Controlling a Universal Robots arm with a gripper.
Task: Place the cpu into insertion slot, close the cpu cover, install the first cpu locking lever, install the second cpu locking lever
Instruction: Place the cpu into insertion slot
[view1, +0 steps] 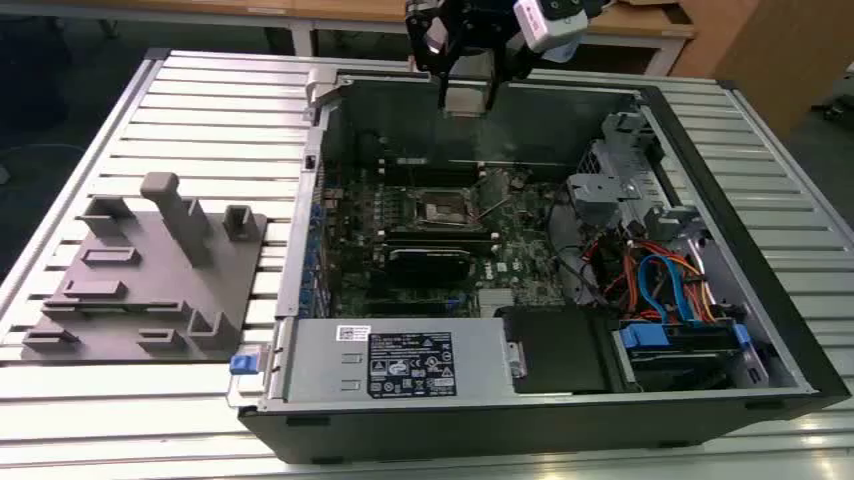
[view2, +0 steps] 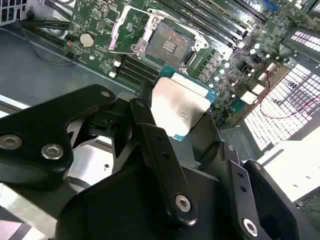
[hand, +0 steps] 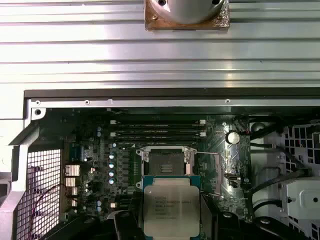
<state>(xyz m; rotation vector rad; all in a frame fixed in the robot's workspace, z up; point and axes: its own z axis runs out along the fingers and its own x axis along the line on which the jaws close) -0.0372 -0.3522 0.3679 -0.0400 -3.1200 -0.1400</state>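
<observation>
While the gripper (view1: 469, 82) hangs over the far edge of the open computer case (view1: 534, 430), its black fingers (view2: 150, 131) are closed narrowly on the chip (view1: 467, 101), clamping it by two opposite edges. In both wrist views the chip's flat silvery-grey top faces the camera, ringed by a thin teal border, and it sits in the air clear of everything under it.

The socket (view1: 441, 208) lies below the gripper and a little forward of the fingertips, set into the green circuit board (view1: 358, 240). It has nothing in it: in the second wrist view its dark square recess (view2: 165, 44) shows a bare field of contacts inside a silvery metal rim. In the first wrist view the held chip (hand: 171, 207) lines up just beside the socket (hand: 166, 163), with the long black memory slots (hand: 157, 133) farther out past it. A thin wire lever (hand: 216, 172) stands off one side of the socket. The case rests on a slatted metal table (view1: 200, 120), and a grey moulded tray (view1: 147, 285) sits well apart from the gripper.
</observation>
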